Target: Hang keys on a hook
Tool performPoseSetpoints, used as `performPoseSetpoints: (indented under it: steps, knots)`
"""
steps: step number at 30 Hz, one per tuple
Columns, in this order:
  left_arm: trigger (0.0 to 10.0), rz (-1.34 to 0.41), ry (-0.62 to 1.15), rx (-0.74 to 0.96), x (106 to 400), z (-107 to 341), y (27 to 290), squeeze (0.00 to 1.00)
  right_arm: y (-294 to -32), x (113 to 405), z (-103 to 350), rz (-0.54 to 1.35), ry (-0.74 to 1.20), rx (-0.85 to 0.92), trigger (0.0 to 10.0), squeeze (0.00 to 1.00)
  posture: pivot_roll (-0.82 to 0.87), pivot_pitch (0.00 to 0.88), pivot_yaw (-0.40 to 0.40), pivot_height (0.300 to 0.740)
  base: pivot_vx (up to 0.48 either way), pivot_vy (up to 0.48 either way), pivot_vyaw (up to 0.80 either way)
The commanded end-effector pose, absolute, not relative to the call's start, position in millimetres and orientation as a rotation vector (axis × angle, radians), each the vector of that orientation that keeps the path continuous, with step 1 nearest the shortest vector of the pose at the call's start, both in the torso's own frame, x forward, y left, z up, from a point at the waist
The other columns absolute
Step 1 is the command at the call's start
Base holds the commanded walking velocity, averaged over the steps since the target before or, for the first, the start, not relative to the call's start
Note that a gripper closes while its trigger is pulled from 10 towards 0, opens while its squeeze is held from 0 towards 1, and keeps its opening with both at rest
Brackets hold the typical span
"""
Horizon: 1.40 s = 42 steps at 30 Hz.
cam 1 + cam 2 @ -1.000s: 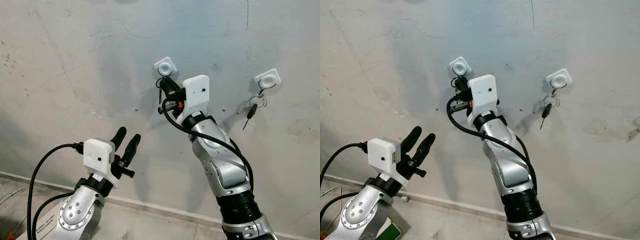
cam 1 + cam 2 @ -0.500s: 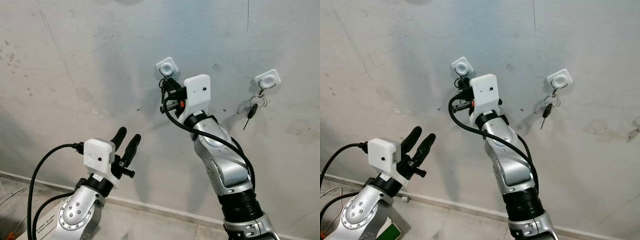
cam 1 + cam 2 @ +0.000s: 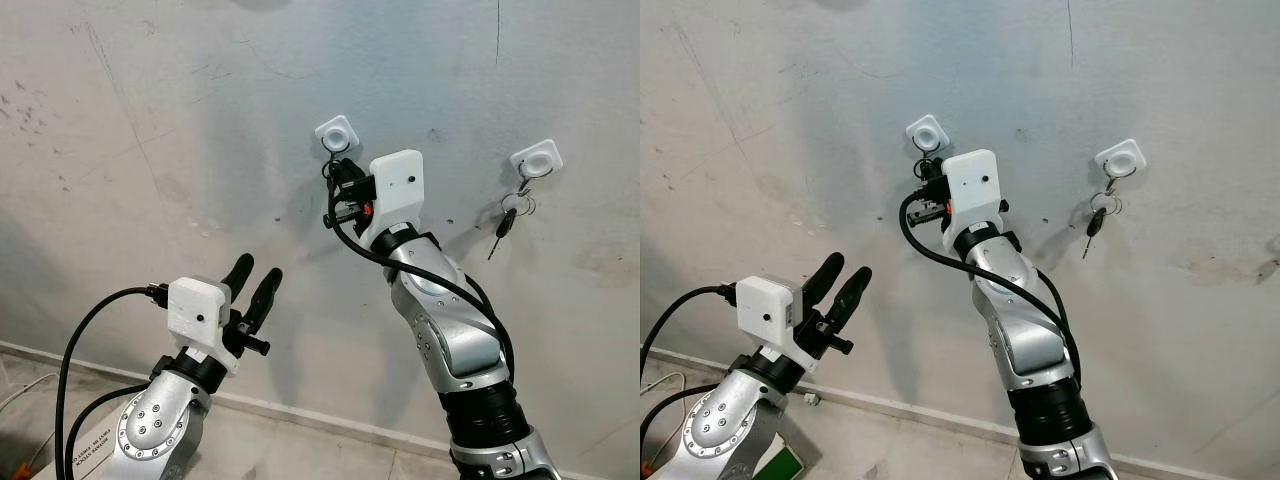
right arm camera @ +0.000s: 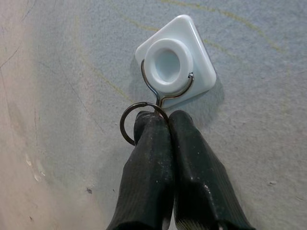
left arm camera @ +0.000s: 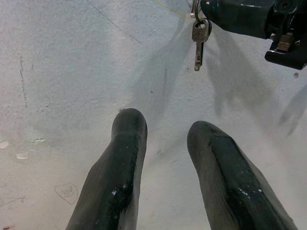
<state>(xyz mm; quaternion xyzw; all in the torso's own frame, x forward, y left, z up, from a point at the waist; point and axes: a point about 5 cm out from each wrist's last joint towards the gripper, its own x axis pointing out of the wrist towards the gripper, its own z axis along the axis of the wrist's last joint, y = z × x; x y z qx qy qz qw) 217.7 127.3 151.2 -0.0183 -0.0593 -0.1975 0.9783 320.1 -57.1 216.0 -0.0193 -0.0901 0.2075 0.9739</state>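
A white square hook (image 3: 336, 133) is stuck on the grey wall, with a wire hook under its round cap (image 4: 175, 62). Just below it my right gripper (image 3: 338, 172) is shut on a metal key ring (image 4: 130, 125). The ring's top touches the wire hook's tip beside the fingertips (image 4: 152, 125). A silver key (image 5: 200, 40) dangles from the ring under the right fingers. My left gripper (image 3: 252, 280) is held lower and to the left, open and with nothing in it, pointing up at the wall.
A second white hook (image 3: 536, 158) further right on the wall carries another set of keys (image 3: 508, 212). The wall is bare, scuffed concrete, meeting the floor along a pale skirting line (image 3: 300, 412). Black cables loop from both wrists.
The whole view has shifted slightly. My right gripper stays just under the hook with the ring in its grip. The left arm has not moved.
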Motion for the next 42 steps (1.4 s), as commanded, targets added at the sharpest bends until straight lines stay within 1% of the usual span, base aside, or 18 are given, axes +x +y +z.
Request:
performPoseSetpoints:
  steps: [1, 11, 24, 29, 34, 38, 42]
  knots:
    - [10.0, -0.403, -0.103, -0.024, 219.4, 149.0, 127.3, 0.00, -66.9, 323.6, 196.4, 0.368, -0.075, -0.069, 10.0, 0.00, 0.05, 0.000, 0.054, 0.740, 0.000, 0.000, 0.00]
    - [10.0, -0.404, -0.103, -0.024, 219.7, 149.0, 126.5, 0.00, -67.3, 324.3, 186.5, 0.367, -0.008, -0.118, 10.0, 0.00, 0.05, 0.000, 0.052, 0.740, 0.000, 0.000, 0.00]
    - [10.0, -0.406, -0.103, -0.020, 219.8, 148.9, 126.6, 0.00, -65.3, 323.3, 184.8, 0.373, 0.002, -0.131, 10.0, 0.00, 0.05, 0.000, 0.054, 0.740, 0.000, 0.000, 0.00]
    - [10.0, -0.399, -0.104, -0.018, 220.3, 148.5, 127.7, 0.00, -71.1, 322.8, 188.8, 0.359, -0.032, -0.119, 10.0, 0.00, 0.05, 0.000, 0.052, 0.740, 0.000, 0.000, 0.00]
    - [10.0, -0.328, -0.087, -0.022, 224.3, 145.9, 136.0, 0.00, -81.8, 317.3, 193.6, 0.352, -0.087, -0.082, 10.0, 0.00, 0.05, 0.000, 0.053, 0.740, 0.000, 0.000, 0.00]
    - [10.0, -0.274, -0.068, -0.016, 228.6, 143.3, 140.1, 0.00, -85.4, 312.1, 194.1, 0.356, -0.105, -0.066, 10.0, 0.00, 0.04, 0.000, 0.056, 0.740, 0.000, 0.000, 0.00]
    - [10.0, -0.256, -0.061, -0.026, 230.0, 142.8, 142.6, 0.00, -88.3, 305.2, 193.0, 0.364, -0.114, -0.049, 10.0, 0.00, 0.04, 0.000, 0.056, 0.740, 0.000, 0.000, 0.00]
